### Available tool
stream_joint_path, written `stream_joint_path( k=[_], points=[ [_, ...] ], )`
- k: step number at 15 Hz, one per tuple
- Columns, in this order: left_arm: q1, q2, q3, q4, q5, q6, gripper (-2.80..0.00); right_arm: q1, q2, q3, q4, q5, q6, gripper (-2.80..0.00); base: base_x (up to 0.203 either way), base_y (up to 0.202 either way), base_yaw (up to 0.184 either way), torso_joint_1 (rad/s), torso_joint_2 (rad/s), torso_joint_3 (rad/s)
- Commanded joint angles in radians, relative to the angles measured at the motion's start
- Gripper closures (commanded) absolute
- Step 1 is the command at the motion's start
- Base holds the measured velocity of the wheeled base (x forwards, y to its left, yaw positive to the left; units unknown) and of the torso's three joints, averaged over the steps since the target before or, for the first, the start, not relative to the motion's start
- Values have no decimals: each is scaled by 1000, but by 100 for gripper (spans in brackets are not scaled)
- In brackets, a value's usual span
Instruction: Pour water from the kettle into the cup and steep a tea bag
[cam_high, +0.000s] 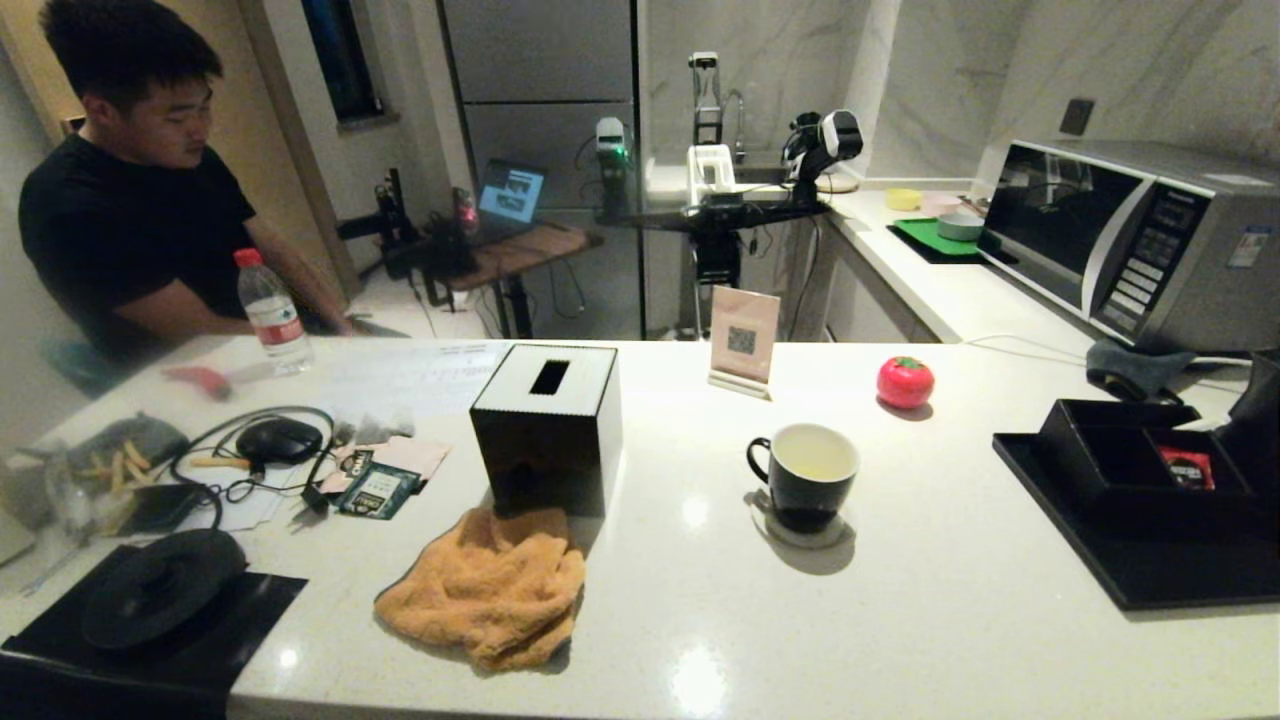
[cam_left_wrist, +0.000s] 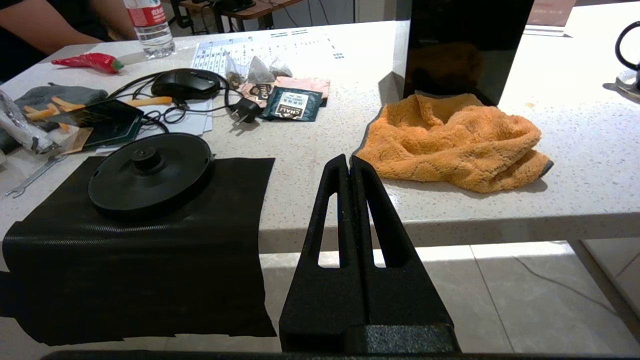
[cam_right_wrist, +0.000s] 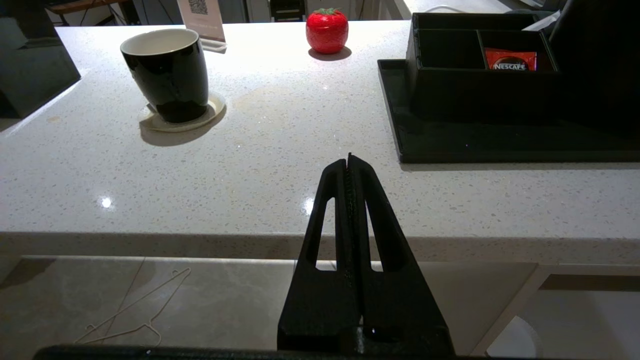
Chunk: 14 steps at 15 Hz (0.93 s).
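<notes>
cup (cam_high: 805, 478): you have a black mug with a white inside and a loop handle turned toward your left, upright on a small pale coaster (cam_high: 800, 528) near the middle of the white table (cam_high: 900, 620).
water: you can see a pale yellowish pool low inside the cup; nothing floats in it that you could make out.
tea bag: look at the small pale pouches (cam_left_wrist: 260, 70) lying among the clutter on the left of the table, behind the dark green packets (cam_left_wrist: 292, 104); well apart from the cup.
kettle: its body is not clearly visible; only the round black kettle base (cam_high: 160, 588) sits on a black mat (cam_left_wrist: 140, 250) at the table's near left corner.
near the cup: the square black tissue box (cam_high: 548, 425) stands to its left, with a crumpled orange cloth (cam_high: 490, 588) touching the box's front; a red tomato-shaped item (cam_high: 905, 382) and a small card stand (cam_high: 743, 342) sit behind it.
right side: a black tray (cam_high: 1120, 540) carries a compartment box (cam_right_wrist: 480, 65) with a red sachet (cam_right_wrist: 510, 60) in one section.
left gripper (cam_left_wrist: 349, 160): your jaws are pressed together, holding nothing, hanging off the table's near edge before the cloth.
right gripper (cam_right_wrist: 348, 161): your jaws are likewise closed and empty, off the near edge, between cup and tray.
person: seated at the far left behind the table, beside a clear bottle (cam_high: 272, 312) with a red cap.
</notes>
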Motion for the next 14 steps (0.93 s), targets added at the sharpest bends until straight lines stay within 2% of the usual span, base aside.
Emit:
stream_joint_path(
  k=[1,14],
  points=[
    [0,0,0,0,-1,0,0,0,1,0,-1,0,0,0,0,0,0,0,0,0],
    [0,0,0,0,-1,0,0,0,1,0,-2,0,12,0,0,0,0,0,0,0]
  ],
)
